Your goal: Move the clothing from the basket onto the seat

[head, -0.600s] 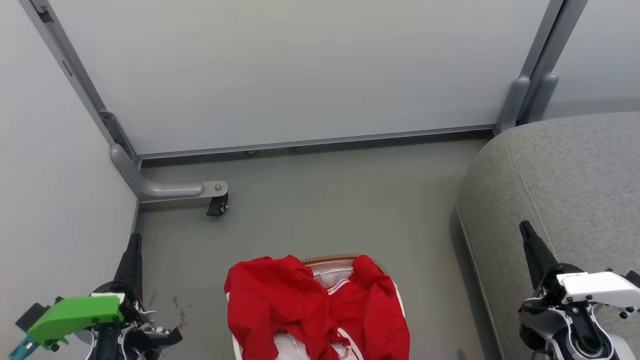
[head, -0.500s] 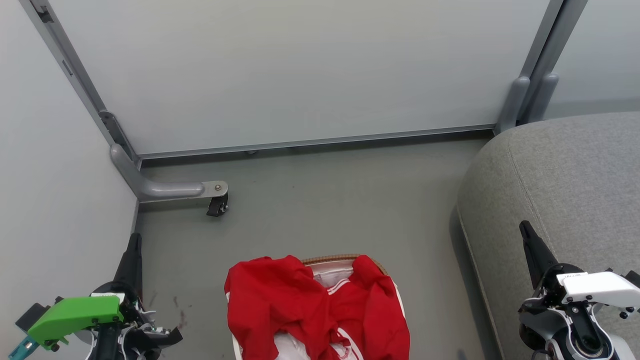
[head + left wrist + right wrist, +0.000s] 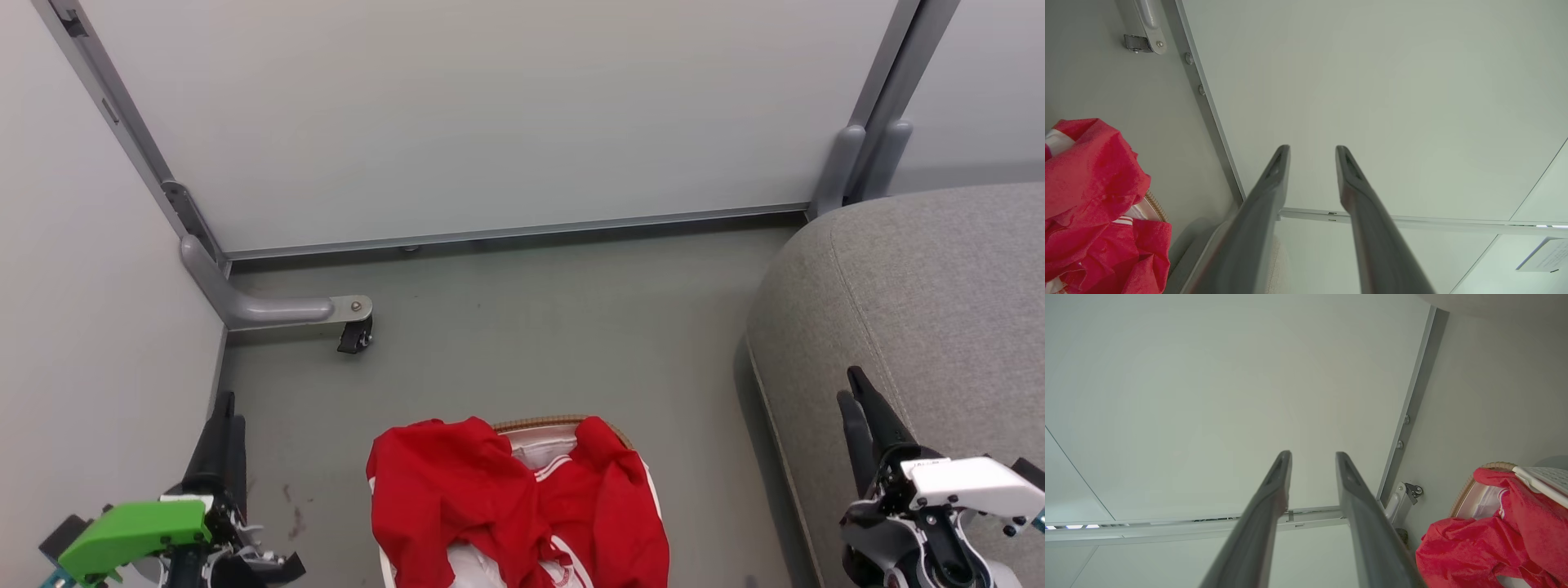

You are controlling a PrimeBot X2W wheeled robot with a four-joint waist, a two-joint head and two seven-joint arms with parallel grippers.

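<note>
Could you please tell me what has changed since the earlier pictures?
Both grippers dropped slightly in the head view, and the left gripper and right gripper now each show two parted fingers where one dark tip showed before. Nothing was taken or released. The clothing still lies in the basket, and the seat is unchanged.
</note>
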